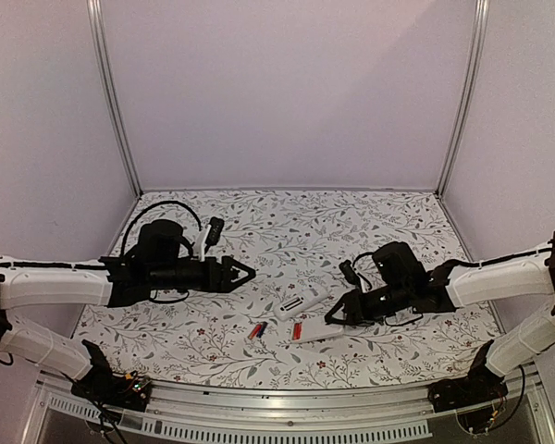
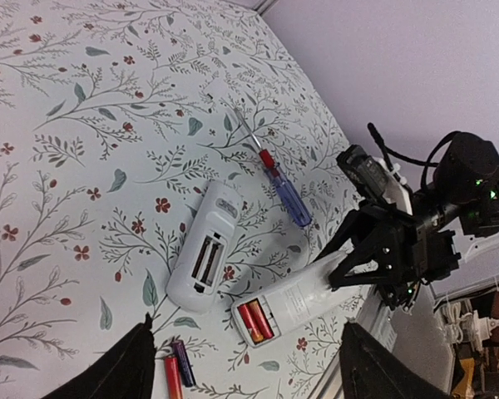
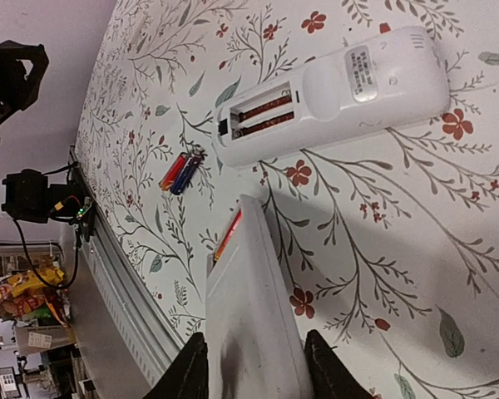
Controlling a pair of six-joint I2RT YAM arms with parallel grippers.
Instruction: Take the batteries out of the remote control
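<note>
Right gripper (image 1: 335,317) is opening around the near end of the remote control (image 2: 295,299), with one finger on each long side. The forearm reaches in low from the right edge and slopes down toward the middle of the table. The remote control's far end is on or just above the cloth; I cannot tell which. Its recess faces up, and two red batteries (image 2: 254,320) lie side by side in it.

Left gripper (image 1: 248,273) hangs above the table with its jaws apart and grasps nothing. Its arm is stretched almost level from the left side.

Just beside this unit lies the other remote (image 2: 201,258), back up and compartment uncovered. No cells are inside it. Two loose batteries (image 2: 176,374), one red and one purple, lie together nearer the front edge. A screwdriver (image 2: 279,179) with a red and blue handle lies further back.

The table (image 1: 287,222) has a white cloth printed with grey leaves and small red flowers. Plain pale walls stand around it, with metal posts in the corners.

A label (image 3: 362,66) is on the other remote, with writing too small to read.
</note>
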